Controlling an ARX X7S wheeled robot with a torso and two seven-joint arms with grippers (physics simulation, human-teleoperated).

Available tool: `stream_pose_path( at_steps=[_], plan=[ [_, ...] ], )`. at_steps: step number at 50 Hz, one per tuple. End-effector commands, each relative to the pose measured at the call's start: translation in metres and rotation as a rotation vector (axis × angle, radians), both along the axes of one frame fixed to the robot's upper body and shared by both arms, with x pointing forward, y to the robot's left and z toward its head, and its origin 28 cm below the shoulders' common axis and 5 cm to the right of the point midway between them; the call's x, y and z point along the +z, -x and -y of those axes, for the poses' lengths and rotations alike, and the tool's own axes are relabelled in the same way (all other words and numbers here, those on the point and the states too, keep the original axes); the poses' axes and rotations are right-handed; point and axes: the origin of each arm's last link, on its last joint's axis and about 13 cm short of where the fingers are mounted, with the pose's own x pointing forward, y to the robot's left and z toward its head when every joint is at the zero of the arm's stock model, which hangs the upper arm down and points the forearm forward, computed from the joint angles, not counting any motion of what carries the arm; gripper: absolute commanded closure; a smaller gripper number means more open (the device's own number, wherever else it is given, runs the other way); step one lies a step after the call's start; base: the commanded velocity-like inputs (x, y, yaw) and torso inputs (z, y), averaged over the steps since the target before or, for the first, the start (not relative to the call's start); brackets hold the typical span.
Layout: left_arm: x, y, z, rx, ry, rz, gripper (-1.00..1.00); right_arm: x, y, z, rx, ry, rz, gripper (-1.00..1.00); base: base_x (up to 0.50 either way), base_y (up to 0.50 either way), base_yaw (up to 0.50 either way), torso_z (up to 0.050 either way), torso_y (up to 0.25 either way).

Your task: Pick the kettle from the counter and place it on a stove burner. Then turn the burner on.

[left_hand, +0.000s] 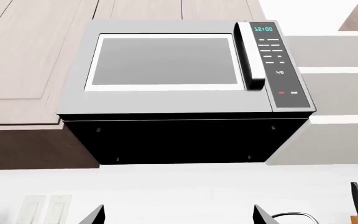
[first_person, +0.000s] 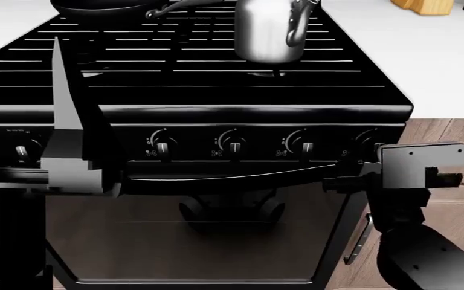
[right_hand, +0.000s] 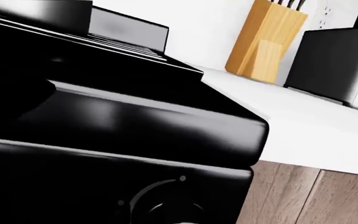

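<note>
The steel kettle (first_person: pixel 268 33) stands upright on the black grates over a back-right stove burner (first_person: pixel 264 74) of the glossy black range. White counter (first_person: pixel 446 57) lies to its right. My left gripper (left_hand: pixel 179 217) points upward at the range's front left; its fingers (first_person: pixel 61 78) are spread wide, open and empty. Low at the range's front right corner, my right gripper (first_person: pixel 347 180) reaches toward the rightmost knob (first_person: pixel 373 145). That knob (right_hand: pixel 160 205) fills the bottom of the right wrist view, where the fingers do not show.
A black frying pan (first_person: pixel 103 7) sits on the back-left grates. Four more knobs (first_person: pixel 234 147) line the front panel above the oven door handle (first_person: pixel 232 175). A microwave (left_hand: pixel 185 88) hangs overhead. A knife block (right_hand: pixel 266 39) and steel appliance (right_hand: pixel 337 60) stand on the counter (right_hand: pixel 303 121).
</note>
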Motion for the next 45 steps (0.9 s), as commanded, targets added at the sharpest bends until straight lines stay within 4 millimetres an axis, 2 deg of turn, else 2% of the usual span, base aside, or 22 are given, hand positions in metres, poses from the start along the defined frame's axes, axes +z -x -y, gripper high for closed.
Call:
stream_pose_path(
  at_steps=[1,26,33,45],
  plan=[
    [0.0,0.0,0.0,-0.004,0.0,-0.001,-1.0,0.01,-0.009,0.005,0.048,0.131,-0.004,1.0,0.02,0.0,0.01,0.0,0.0],
    [0.0,0.001,0.0,-0.004,0.0,0.0,-1.0,0.012,-0.012,-0.01,0.152,0.319,-0.023,1.0,0.02,0.0,0.01,0.0,0.0],
    [0.001,0.001,0.0,-0.002,0.005,-0.003,-1.0,0.013,-0.016,-0.02,0.21,0.453,-0.041,1.0,0.02,0.0,0.02,0.0,0.0],
    [0.001,0.001,-0.001,-0.003,0.007,0.0,-1.0,0.011,-0.016,-0.023,0.239,0.557,-0.069,1.0,0.03,0.0,0.02,0.0,0.0]
  ],
)
